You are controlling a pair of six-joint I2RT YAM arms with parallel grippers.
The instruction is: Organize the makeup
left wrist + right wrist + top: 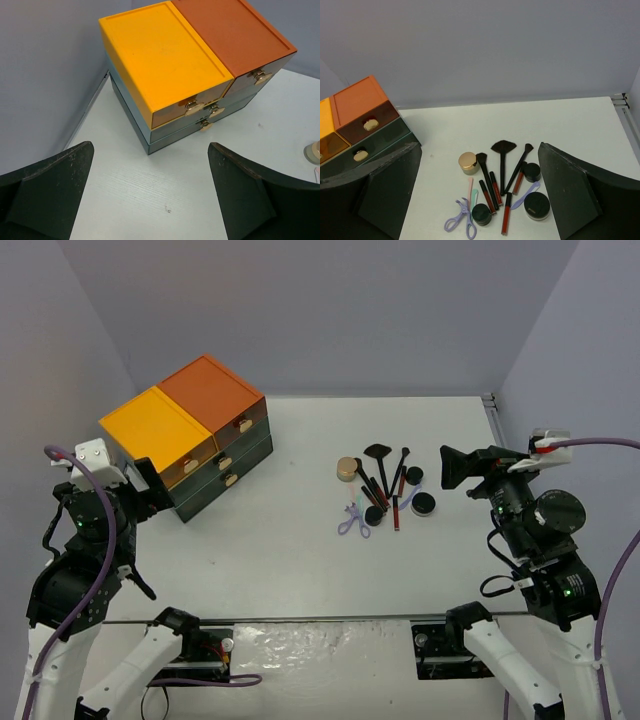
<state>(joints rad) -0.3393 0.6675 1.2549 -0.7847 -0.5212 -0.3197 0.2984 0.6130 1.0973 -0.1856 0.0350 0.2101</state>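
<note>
- The makeup (385, 490) is gathered in one loose cluster on the white table (300, 560), right of centre and well apart from the drawer cabinet (190, 435).
- At the far left of the cluster a gold-lidded jar (468, 161) is stood upright, with a fan brush (503, 148) laid just to its right, bristles pointing away.
- Two more black-handled brushes are laid either side of the fan brush, and slim red and black pencils (506, 215) are fanned out towards the near edge.
- Three round black compacts are scattered among them: one at the near right (537, 205), one further back (532, 171), and one at the near left (481, 214).
- The lavender curler (462, 220) is laid flat at the near left corner of the cluster (its handles are turned towards the arms).
- The cabinet is placed at the far left, its yellow and orange tops side by side, and its drawers are seen pushed in with gold knobs showing.
- The left gripper (152, 485) is held just near the cabinet with its jaws spread wide; nothing is gripped.
- The right gripper (456, 468) is held to the right of the makeup, spread wide as well, and nothing is carried between its fingers (385, 190).
</note>
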